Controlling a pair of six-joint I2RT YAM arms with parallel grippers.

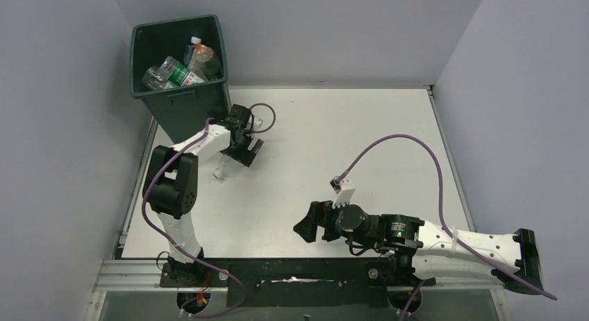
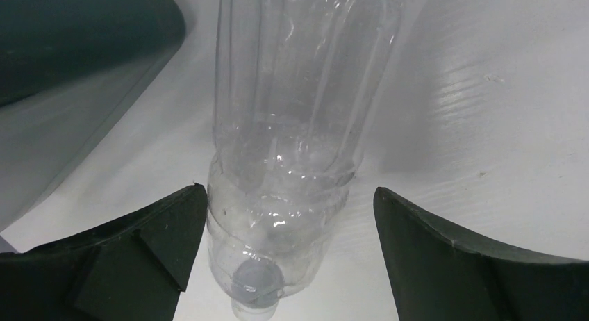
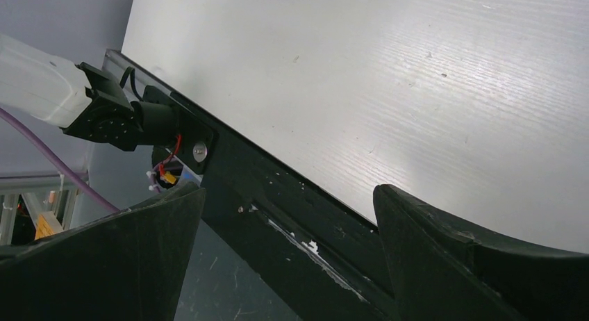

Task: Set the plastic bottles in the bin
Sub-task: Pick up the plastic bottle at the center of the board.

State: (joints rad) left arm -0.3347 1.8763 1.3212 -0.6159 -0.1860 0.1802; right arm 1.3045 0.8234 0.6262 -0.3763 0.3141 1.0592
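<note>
A clear plastic bottle (image 2: 299, 112) lies on the white table, its pale cap (image 2: 255, 297) pointing toward the bottom of the left wrist view. My left gripper (image 2: 288, 190) straddles it, open, the left finger close to the bottle's shoulder and the right finger well apart. From above, the left gripper (image 1: 243, 149) hovers just right of the dark green bin (image 1: 184, 112), with the bottle (image 1: 221, 171) poking out below it. Several bottles (image 1: 177, 72) lie inside the bin. My right gripper (image 1: 305, 227) stands open and empty near the table's front edge.
The bin's wall (image 2: 69, 43) is close on the left of the left gripper. In the right wrist view, the right gripper (image 3: 289, 189) looks over the black front rail (image 3: 278, 196) and the left arm's base (image 3: 111, 116). Grey walls enclose the table (image 1: 361, 140).
</note>
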